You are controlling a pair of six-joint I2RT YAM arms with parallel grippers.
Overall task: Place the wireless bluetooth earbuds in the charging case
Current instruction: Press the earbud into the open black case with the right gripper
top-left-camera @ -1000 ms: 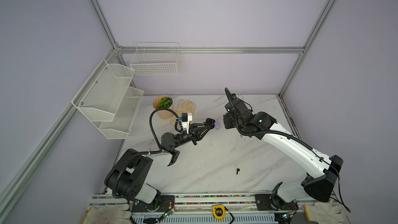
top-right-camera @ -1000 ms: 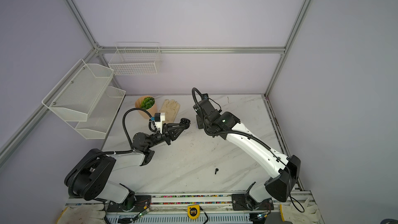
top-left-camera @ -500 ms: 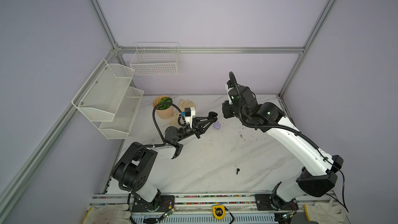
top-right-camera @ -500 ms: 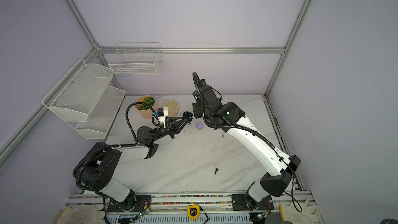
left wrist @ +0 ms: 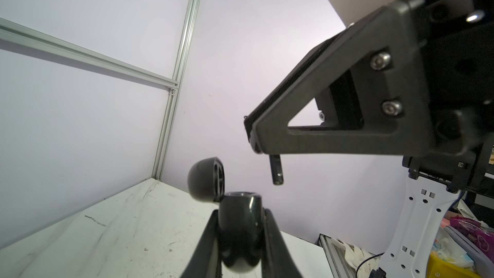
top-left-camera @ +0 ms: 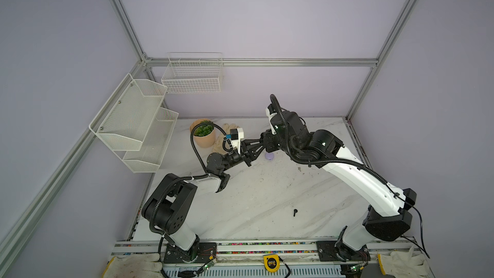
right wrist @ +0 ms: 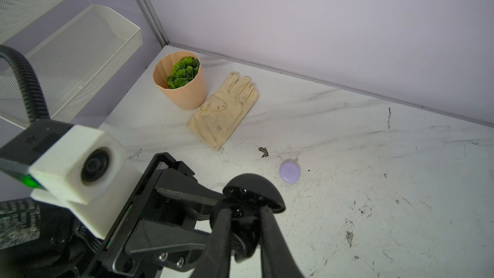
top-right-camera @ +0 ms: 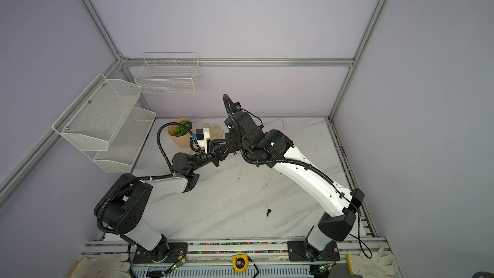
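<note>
Quick rundown of what we're looking at. The left end effector is clamped on the black case and holds it up off the worktop. The case's lid is flipped open and leans off to one side.

The right end effector is pinched on a black earbud. From the left wrist view we only get the stem, poking straight down out of the fingertips. It hangs just above the mouth of the open case, slightly off to one side and clearly not touching it, so that earbud isn't in yet. In both top views the two end effectors meet tip to tip over the back middle of the worktop, near the back wall.

A second black earbud lies loose on the worktop, well apart from both arms and nearer the front edge. A small lilac case sits shut on the worktop, just past the spot where the arms meet.

In the back left corner we've got a cream glove lying flat, touching a peach pot with a green plant in it. Both are well clear of the end effectors.
</note>
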